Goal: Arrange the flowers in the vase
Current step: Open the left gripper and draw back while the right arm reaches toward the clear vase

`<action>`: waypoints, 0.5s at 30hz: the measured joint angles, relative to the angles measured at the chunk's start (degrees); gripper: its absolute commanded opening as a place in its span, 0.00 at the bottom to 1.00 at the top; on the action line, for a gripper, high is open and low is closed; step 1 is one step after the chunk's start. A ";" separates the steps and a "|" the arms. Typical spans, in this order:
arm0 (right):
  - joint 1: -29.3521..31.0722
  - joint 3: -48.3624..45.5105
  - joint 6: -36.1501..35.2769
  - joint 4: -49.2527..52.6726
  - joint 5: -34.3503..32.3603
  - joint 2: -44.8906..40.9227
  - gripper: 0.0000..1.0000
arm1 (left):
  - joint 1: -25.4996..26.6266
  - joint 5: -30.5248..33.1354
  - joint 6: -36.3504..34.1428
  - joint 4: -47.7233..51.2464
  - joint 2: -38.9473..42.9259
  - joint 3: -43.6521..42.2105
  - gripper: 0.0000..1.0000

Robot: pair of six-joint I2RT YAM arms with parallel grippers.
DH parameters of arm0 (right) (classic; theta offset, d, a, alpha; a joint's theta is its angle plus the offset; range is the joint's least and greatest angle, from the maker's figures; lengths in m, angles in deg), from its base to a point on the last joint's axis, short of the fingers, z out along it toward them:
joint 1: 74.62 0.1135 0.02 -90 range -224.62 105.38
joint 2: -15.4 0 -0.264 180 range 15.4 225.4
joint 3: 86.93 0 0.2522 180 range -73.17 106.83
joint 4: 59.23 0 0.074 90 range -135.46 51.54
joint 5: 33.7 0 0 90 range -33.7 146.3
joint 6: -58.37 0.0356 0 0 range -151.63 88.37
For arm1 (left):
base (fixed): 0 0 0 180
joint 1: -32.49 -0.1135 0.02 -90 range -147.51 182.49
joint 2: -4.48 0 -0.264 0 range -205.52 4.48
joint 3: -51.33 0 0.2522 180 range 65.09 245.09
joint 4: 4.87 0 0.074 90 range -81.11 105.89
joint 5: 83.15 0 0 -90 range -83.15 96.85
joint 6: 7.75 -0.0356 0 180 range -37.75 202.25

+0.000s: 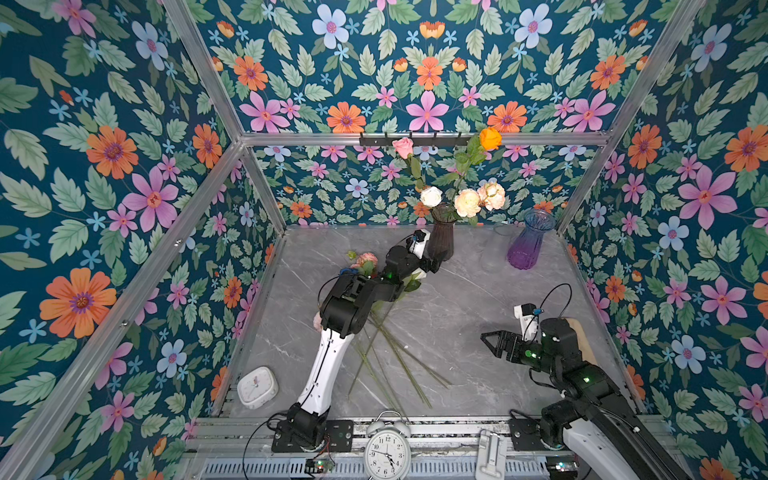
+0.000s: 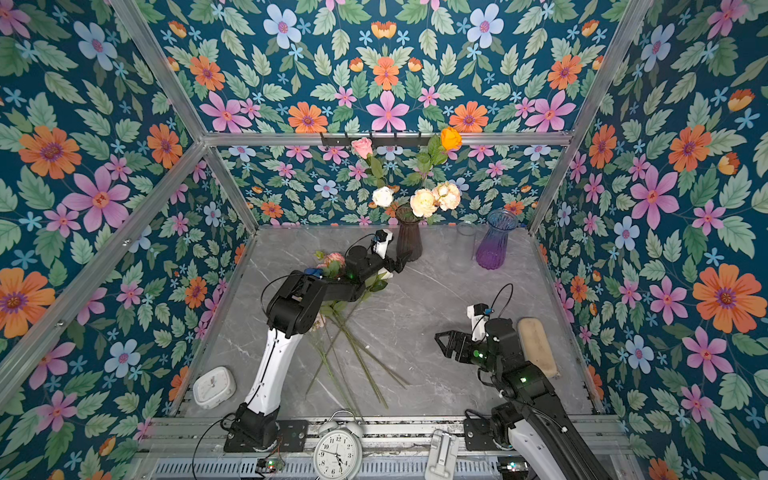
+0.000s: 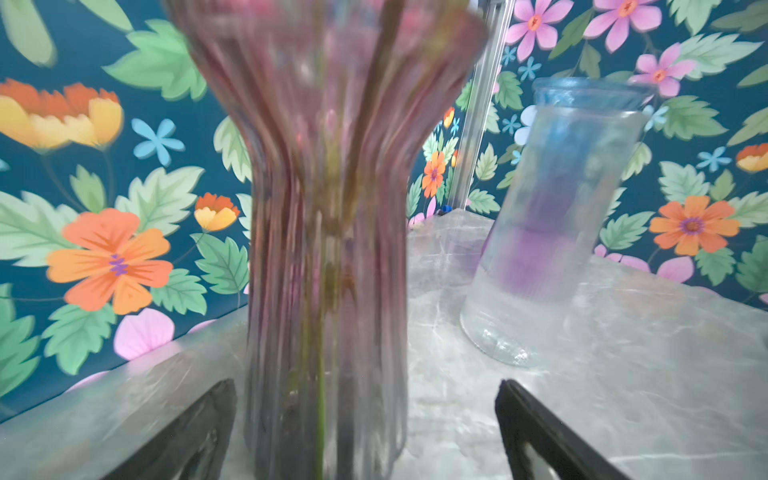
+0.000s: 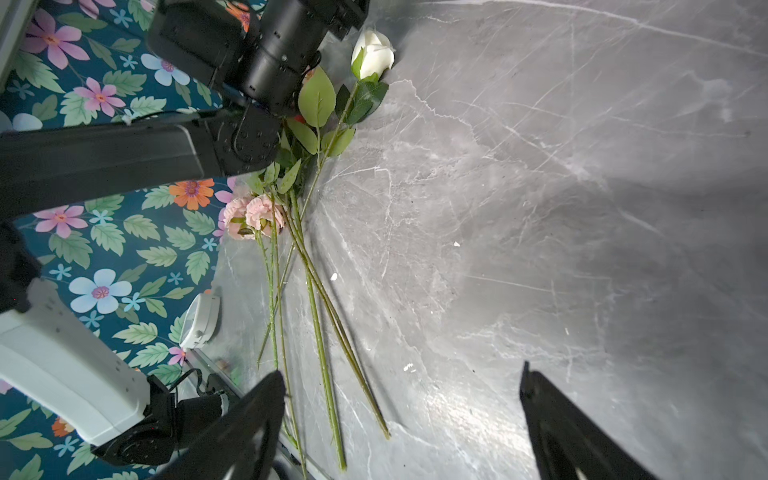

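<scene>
Nearest us, well in front of the dark vase, loose flowers lie on the grey table. Their stems fan our way, with a white rose and a pink peony among them, partly under the left arm.

Off to the right, well short of the vase, the right gripper hovers. Its fingers are spread wide, with nothing between them but bare table.

Closer in, the left gripper sits just short of the vase's body. Its fingers stand wide apart in front of the vase and grip nothing. One points just beside the glass, the other clearly off it.

Up in the vase, a white head and two cream peonies sit low by the rim. A pink rose and an orange rose stand high above.

Right of the vase there's a clear jar, then a purple vase.
</scene>
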 measured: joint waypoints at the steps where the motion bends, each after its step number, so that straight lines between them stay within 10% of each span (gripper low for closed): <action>1: -0.42 0.26 1.07 -0.85 1.16 1.79 0.90 | 0.46 0.50 0.00 -1.64 2.40 -3.10 1.00; 10: -16.11 13.99 7.08 -7.28 17.33 26.53 0.86 | 7.23 0.48 0.98 -15.74 24.13 -25.83 1.00; 15: -17.33 30.77 5.09 -2.45 15.91 33.73 0.89 | 12.59 -2.36 1.77 -18.36 31.04 -35.58 1.00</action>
